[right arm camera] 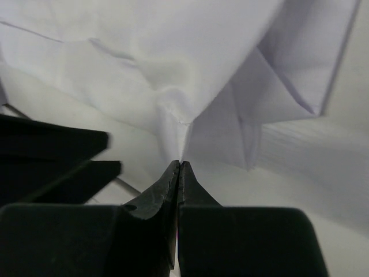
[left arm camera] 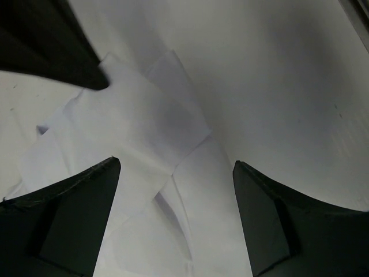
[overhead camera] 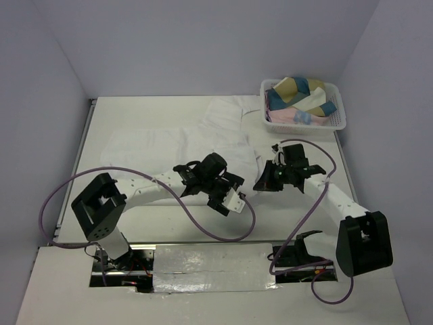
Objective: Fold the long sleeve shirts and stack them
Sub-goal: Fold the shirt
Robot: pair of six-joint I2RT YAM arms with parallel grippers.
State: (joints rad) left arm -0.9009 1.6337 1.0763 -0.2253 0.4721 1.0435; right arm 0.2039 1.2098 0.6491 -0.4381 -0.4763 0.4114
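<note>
Right wrist: right gripper (right arm camera: 180, 165) pinches shirt (right arm camera: 173, 69) fold at tips.

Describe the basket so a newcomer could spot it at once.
Start at the table, then go to its far right corner. The basket sits there, beyond the spread white shirt. Only it has lattice walls and holds folded tan, blue and pink cloths.

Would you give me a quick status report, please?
Left gripper open over the shirt. Right gripper shut, pinching a shirt fold. Basket far right, out of the way.

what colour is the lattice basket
White. The basket shows best in the top external view.
</note>
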